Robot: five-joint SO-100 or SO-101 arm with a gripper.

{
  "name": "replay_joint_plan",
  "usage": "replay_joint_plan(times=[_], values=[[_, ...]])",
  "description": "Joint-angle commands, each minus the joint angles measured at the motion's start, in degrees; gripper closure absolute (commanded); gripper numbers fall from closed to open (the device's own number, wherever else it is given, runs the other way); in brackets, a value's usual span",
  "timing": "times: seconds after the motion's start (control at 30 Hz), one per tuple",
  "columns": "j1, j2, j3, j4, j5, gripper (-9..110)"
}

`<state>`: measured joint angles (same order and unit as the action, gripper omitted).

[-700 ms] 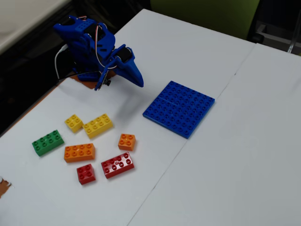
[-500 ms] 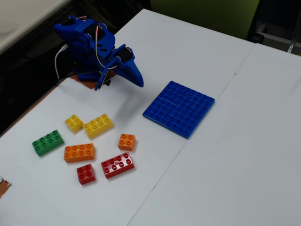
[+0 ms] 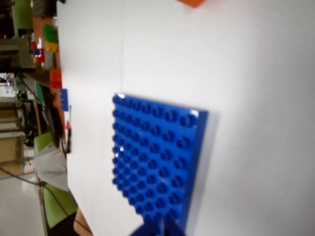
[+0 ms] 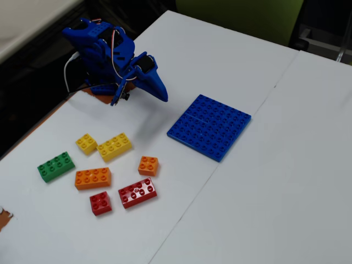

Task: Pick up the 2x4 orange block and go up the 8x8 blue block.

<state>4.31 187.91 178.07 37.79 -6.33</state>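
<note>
Nothing has shifted since the earlier frames: arm and bricks sit exactly where they were. Across the white, smooth worktop, a seam runs from far right toward the near edge in the fixed view. At far left the blue arm is folded low over its base, its fingers pointing right and down above bare surface; they read as drawn together and empty, though the angle leaves the exact gap unclear. Right of centre lies the 8x8 blue block, a thin, glossy square plate covered in round studs, which the wrist view shows filling its lower middle, flat on the surface. Near left sits the brick cluster. The 2x4 orange block, a rectangular studded plastic piece, rests untouched between the green brick to its left and the red 2x4 brick to its right, with the yellow 2x4 brick just beyond it and a small red brick just nearer. A small orange 2x2 brick stands to the right. Judged from here, the grasp has not begun. The crowding invites trouble: a descent slightly off line could nudge neighbours or seize the same-coloured smaller brick, and slick plastic may slip from a shallow pinch.
</note>
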Motion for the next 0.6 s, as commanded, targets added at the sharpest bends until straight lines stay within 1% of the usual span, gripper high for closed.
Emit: replay_joint_plan(times=[0.0, 0.33, 0.37, 0.43, 0.57], values=[[-0.44, 2.29, 2.29, 0.0, -0.53, 101], [-0.44, 2.37, 2.29, 0.0, -0.44, 101], [-0.26, 2.37, 2.29, 0.0, -0.53, 99], [-0.7, 2.37, 2.29, -1.93, -4.13, 101], [-0.79, 2.37, 2.2, -9.14, -29.09, 101]])
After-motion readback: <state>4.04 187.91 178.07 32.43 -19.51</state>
